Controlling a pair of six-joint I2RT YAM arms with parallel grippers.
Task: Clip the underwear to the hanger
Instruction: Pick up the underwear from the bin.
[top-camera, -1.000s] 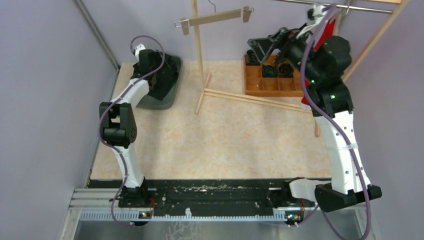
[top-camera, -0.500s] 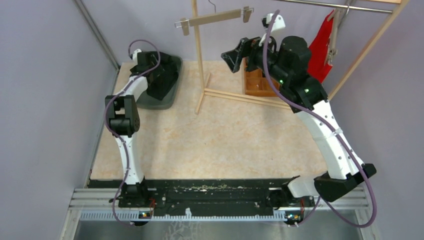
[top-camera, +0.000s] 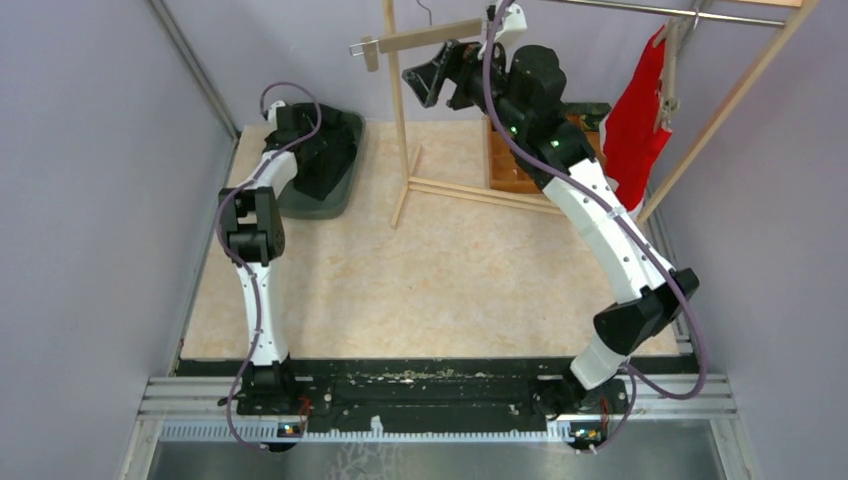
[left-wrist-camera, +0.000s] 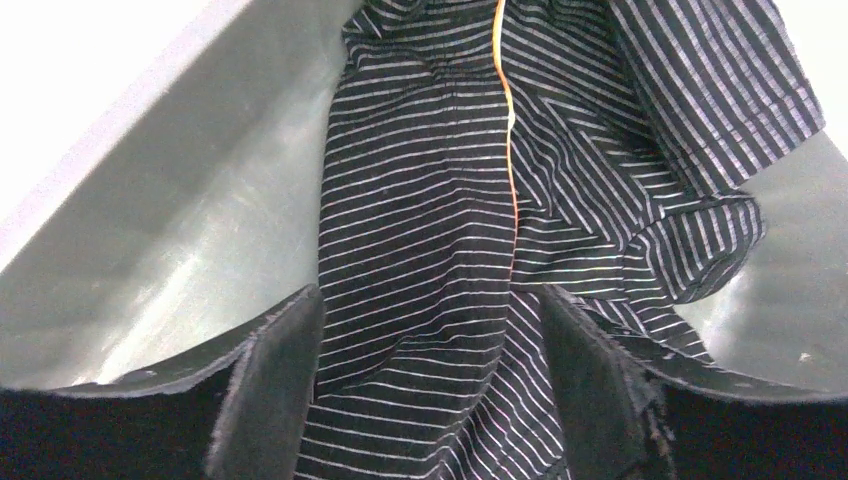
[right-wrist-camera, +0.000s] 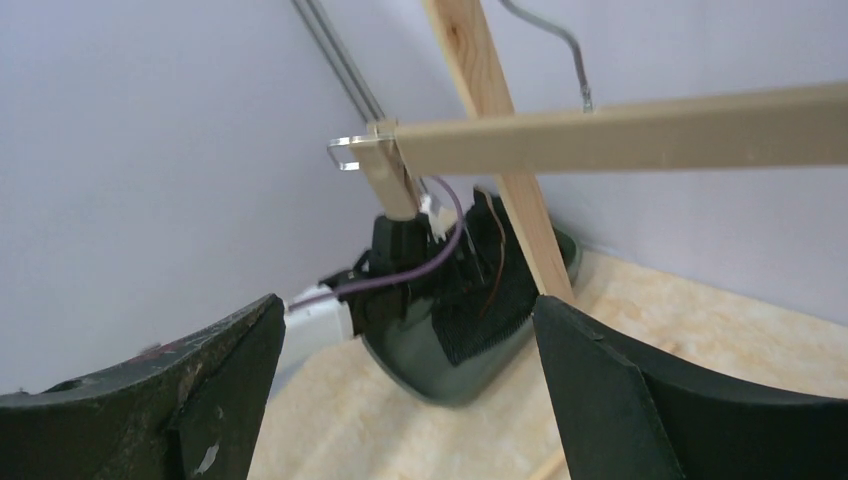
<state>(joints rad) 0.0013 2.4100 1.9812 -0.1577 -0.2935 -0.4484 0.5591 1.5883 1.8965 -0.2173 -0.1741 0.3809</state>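
**Figure.** We found the left hand (left-wrist-camera: 430, 315) lowered into the grey tub (left-wrist-camera: 170, 240). Its fingers were released and stood apart on either side of the black striped underwear (left-wrist-camera: 440, 190). The cloth lay loose and crumpled between them and ahead of them, and an orange seam (left-wrist-camera: 508, 150) ran along it away from the hand. The right hand (right-wrist-camera: 405, 320) was raised above the tabletop (top-camera: 450, 270), likewise released and grasping nothing. The wooden hanger (right-wrist-camera: 640, 125) hung just above and beyond its fingers. The hanger's end clip (right-wrist-camera: 350, 155) sat ahead of the gap between them, and the stand's upright post (right-wrist-camera: 500, 150) crossed behind the bar. A red garment (top-camera: 635, 130) hung well behind that hand.
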